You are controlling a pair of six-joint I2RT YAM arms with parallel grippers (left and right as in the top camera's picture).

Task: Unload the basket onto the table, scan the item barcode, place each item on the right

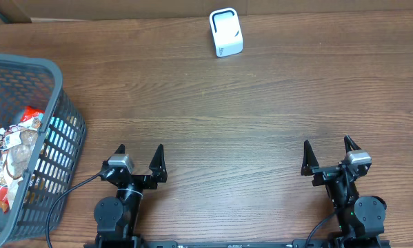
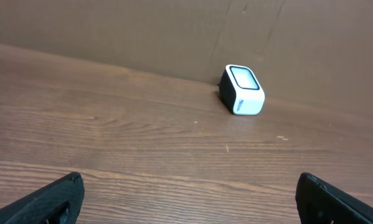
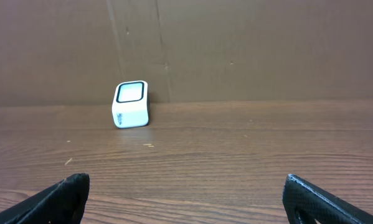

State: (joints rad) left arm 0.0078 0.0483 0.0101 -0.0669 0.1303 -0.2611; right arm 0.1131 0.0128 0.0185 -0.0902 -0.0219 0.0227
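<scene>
Reach the left end effector (image 1: 138, 154), spread wide and empty, into the grey slatted plastic basket (image 1: 27, 63) at the brown wooden counter's (image 1: 261, 103) left edge. Holds crinkly red-and-white snack packets (image 1: 16, 148), well apart from the small white box scanner (image 1: 226, 32). Leave the right end effector (image 1: 327, 147), likewise spread and empty, parked.

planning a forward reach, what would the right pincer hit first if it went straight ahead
The right pincer aims past the scanner, which sits to its left; the brown back wall likely comes first, depth unclear.
</scene>
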